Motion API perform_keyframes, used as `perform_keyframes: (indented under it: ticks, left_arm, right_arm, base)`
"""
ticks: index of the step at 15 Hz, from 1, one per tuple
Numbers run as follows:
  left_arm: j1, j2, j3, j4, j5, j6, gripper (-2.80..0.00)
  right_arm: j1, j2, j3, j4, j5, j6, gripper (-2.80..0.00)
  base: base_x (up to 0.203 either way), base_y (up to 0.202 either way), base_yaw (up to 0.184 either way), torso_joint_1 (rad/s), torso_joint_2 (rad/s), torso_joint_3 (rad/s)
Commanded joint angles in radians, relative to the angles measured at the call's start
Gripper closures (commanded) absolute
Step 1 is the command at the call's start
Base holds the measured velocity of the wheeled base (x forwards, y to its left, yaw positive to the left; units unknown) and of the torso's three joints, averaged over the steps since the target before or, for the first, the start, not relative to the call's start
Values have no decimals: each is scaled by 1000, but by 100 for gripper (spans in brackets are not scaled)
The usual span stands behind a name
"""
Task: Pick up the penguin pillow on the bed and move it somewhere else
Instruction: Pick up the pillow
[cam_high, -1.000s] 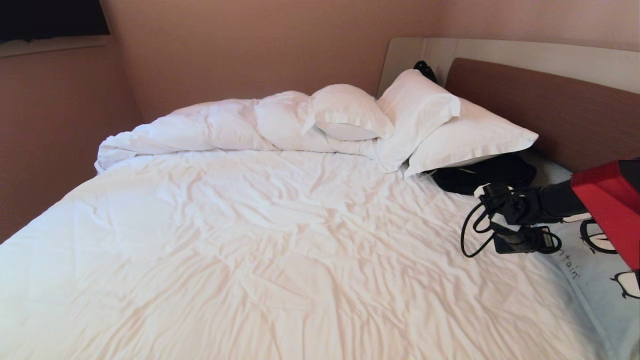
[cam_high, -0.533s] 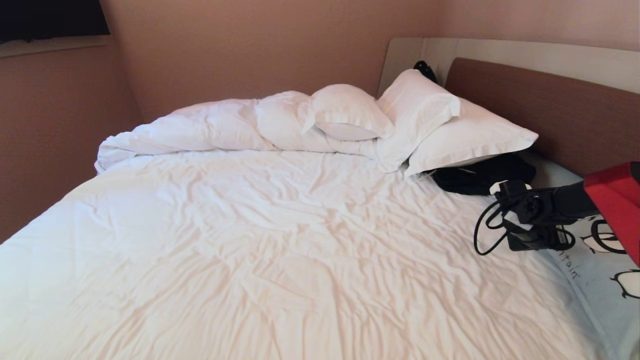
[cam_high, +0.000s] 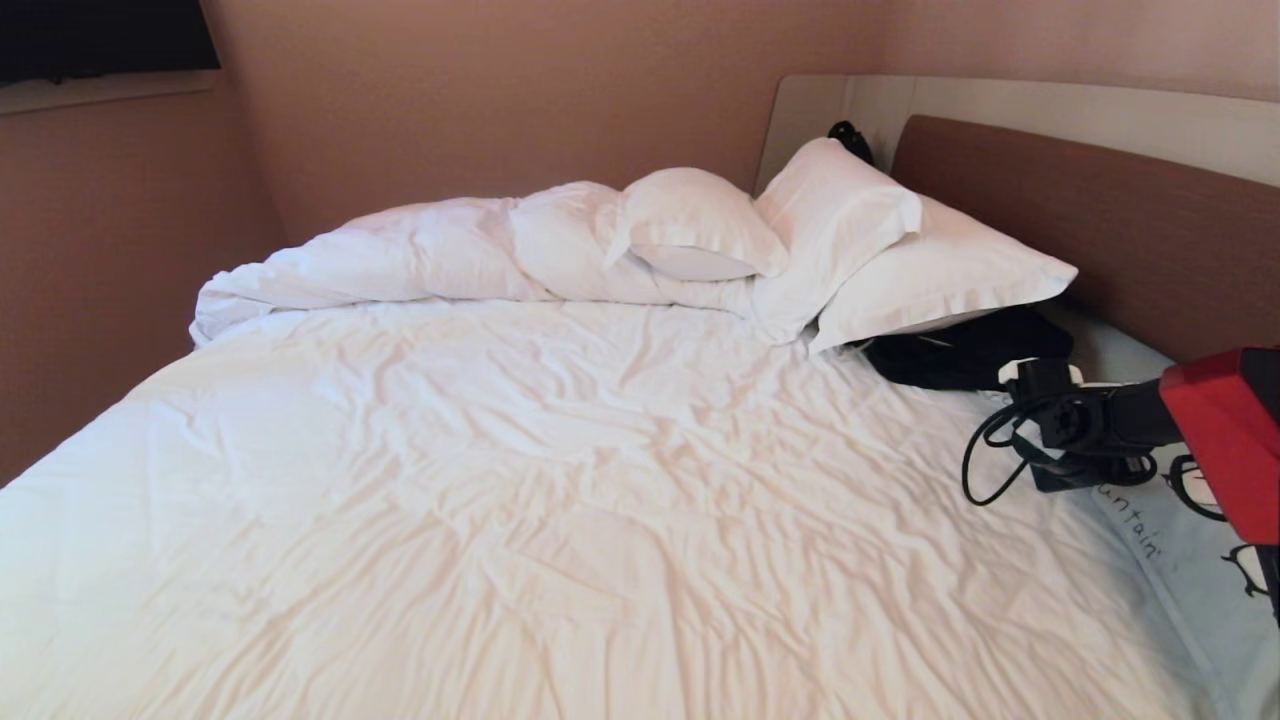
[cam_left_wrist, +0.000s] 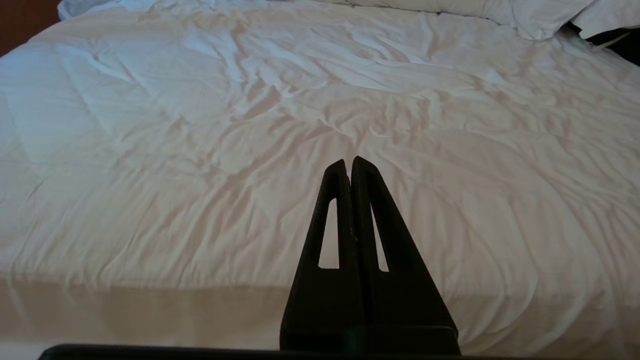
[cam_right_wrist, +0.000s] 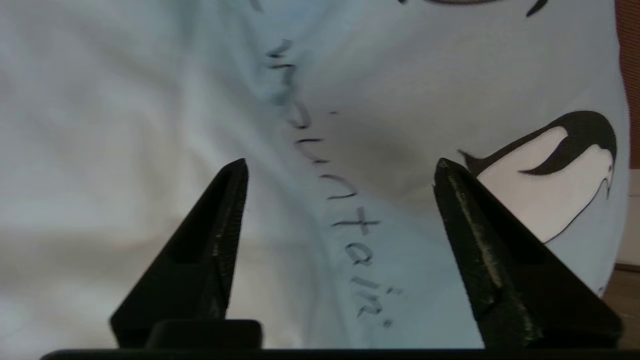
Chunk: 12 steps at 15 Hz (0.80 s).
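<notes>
Two claws in view. Left claw (cam_left_wrist: 348, 162) clenched, empty, hovering over wrinkled sheet of bed (cam_high: 520, 470). Right claw (cam_right_wrist: 340, 172) spread wide, grasping nothing, fingers (cam_right_wrist: 220, 220) straddling script lettering just above penguin pillow (cam_high: 1180, 540). Pillow lies flat at bed's right side, near headboard (cam_high: 1100, 220). Beyond: black clothing bundle (cam_high: 960, 350), white pillows (cam_high: 880, 250), bunched duvet (cam_high: 400, 260).

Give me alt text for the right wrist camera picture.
The right gripper hangs open over the penguin pillow, holding nothing. Between its two black fingers run dark script lettering and, beside one finger, a printed penguin.
</notes>
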Motion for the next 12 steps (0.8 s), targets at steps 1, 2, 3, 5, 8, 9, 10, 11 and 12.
perform_keyframes:
  ticks: [1, 2, 3, 5, 8, 9, 10, 11, 12]
  left_arm:
    - [0, 0, 2, -1, 0, -1, 0]
    - [0, 0, 2, 0, 0, -1, 0]
    - [0, 0, 2, -1, 0, -1, 0]
    - [0, 0, 2, -1, 0, -1, 0]
    - [0, 0, 2, 0, 0, -1, 0]
    - [0, 0, 2, -1, 0, -1, 0]
    - [0, 0, 2, -1, 0, -1, 0]
    - [0, 0, 2, -1, 0, -1, 0]
    - [0, 0, 2, -1, 0, -1, 0]
  right_arm:
    - [-18, 59, -29, 2, -19, -40, -280]
    - [-20, 65, -36, 2, -19, -42, -280]
    - [-23, 85, -60, 2, -21, -44, -280]
    - [-36, 112, -92, 9, -22, -51, -280]
    - [-44, 122, -99, 5, -23, -63, -280]
    - [-47, 126, -103, 5, -26, -64, -280]
    - [-57, 134, -122, 7, -39, -67, -280]
    - [-69, 141, -130, 5, -73, -80, -280]
    - [-80, 144, -130, 5, -102, -102, -280]
  base:
    - [0, 0, 0, 0, 0, 0]
    - [0, 0, 0, 0, 0, 0]
    - [0, 0, 0, 0, 0, 0]
    - [0, 0, 0, 0, 0, 0]
    - [0, 0, 0, 0, 0, 0]
    - [0, 0, 0, 0, 0, 0]
    - [0, 0, 0, 0, 0, 0]
    - [0, 0, 0, 0, 0, 0]
    - [0, 0, 0, 0, 0, 0]
